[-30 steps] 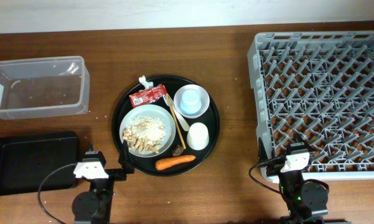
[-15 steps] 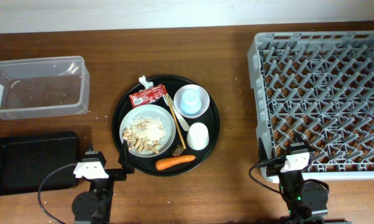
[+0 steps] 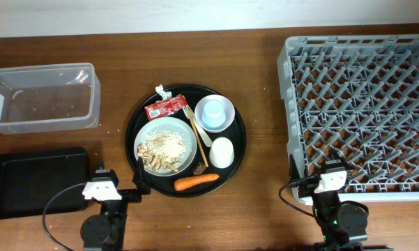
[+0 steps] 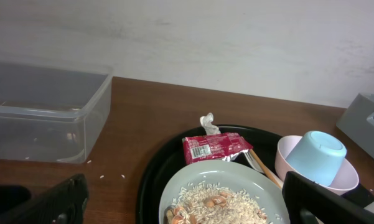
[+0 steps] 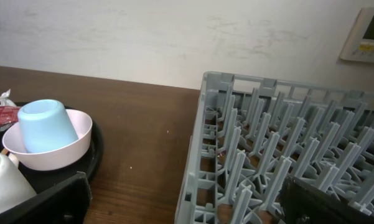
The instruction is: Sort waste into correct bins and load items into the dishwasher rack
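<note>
A white plate [image 3: 185,134] with beige-brown food scraps [image 3: 160,152] lies on a round black tray [image 3: 238,134]. With it are a red wrapper [image 3: 166,107], a white tissue [image 3: 160,92], chopsticks [image 3: 199,132], a white cup [image 3: 222,152], an orange carrot [image 3: 196,182] and a light-blue cup [image 3: 212,111] inside a white bowl [image 3: 226,123]. My left gripper [image 3: 118,176] is open and empty at the tray's near-left edge, facing the plate [image 4: 193,180]. My right gripper [image 3: 314,171] is open and empty at the grey rack's [image 3: 362,104] near-left corner [image 5: 236,155].
A clear tub [image 3: 42,97] stands at the far left, and a shallow black tray [image 3: 35,181] lies in front of it, beside my left arm. Bare wood lies between the round tray and the rack. A wall runs along the back edge.
</note>
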